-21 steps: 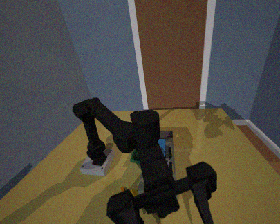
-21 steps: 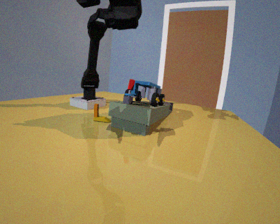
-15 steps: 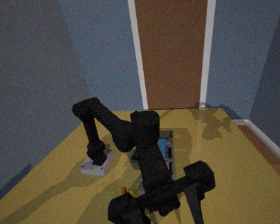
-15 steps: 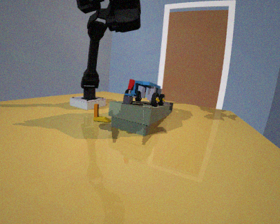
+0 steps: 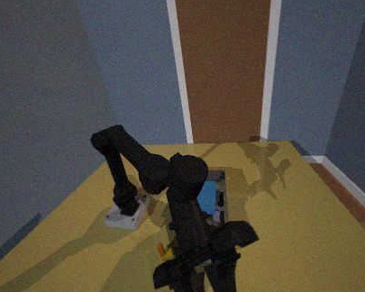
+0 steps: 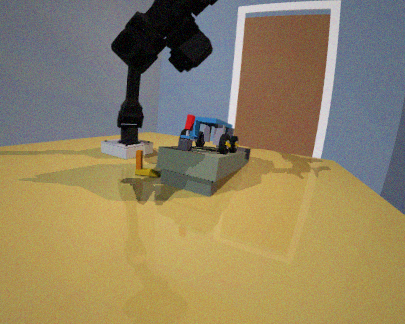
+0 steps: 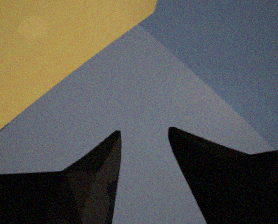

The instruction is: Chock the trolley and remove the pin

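Note:
The trolley [image 5: 207, 197] [image 6: 213, 121] has a blue top and dark wheels and stands on the grey ramp [image 6: 186, 163] [image 5: 226, 192]. The red-headed stop pin [image 6: 190, 122] stands upright at the trolley's near left end in the exterior view; in the top view the arm hides it. The yellow chock [image 6: 147, 173] [image 5: 168, 254] lies on the table beside the ramp, its orange handle [image 6: 139, 160] [image 5: 161, 250] upright. My gripper [image 7: 144, 134] is partly open and empty, high above the table; its tips are out of frame in the top view. The green tray does not show and may be behind the arm.
The arm's white base plate [image 5: 124, 219] [image 6: 118, 149] stands on the yellow table [image 5: 303, 232] [image 6: 236, 278], left of the ramp. The raised arm passes over the ramp in the top view. The wrist view shows the table's edge and walls.

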`<action>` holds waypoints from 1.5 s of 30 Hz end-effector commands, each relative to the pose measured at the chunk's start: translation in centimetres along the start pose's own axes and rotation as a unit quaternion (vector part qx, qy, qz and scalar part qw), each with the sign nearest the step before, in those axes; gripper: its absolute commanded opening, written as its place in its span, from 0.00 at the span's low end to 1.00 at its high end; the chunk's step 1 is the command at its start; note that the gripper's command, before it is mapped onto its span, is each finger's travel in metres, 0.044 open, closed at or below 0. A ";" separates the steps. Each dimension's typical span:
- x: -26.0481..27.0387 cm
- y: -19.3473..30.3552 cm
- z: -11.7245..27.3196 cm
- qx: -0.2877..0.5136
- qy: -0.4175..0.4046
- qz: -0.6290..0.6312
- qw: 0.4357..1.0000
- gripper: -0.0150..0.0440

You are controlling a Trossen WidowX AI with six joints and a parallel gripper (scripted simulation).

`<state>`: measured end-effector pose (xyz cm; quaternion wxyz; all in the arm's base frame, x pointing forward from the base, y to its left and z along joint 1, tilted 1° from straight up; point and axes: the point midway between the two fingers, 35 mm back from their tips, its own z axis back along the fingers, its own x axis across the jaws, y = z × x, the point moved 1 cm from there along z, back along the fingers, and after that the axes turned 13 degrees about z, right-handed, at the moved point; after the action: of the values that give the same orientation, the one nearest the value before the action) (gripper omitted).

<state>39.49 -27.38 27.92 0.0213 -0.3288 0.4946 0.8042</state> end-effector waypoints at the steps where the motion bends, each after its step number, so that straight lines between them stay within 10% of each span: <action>1: 1.5 -1.4 0.4 -0.038 -0.021 -0.074 0.996 0.58; 22: 9.1 -7.3 5.1 -0.140 -0.235 -0.474 0.837 0.58; 45: 17.1 -11.4 14.9 0.033 -0.520 -0.740 0.425 0.58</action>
<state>24.08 -15.65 14.62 0.8335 -0.1256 -0.0134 0.5379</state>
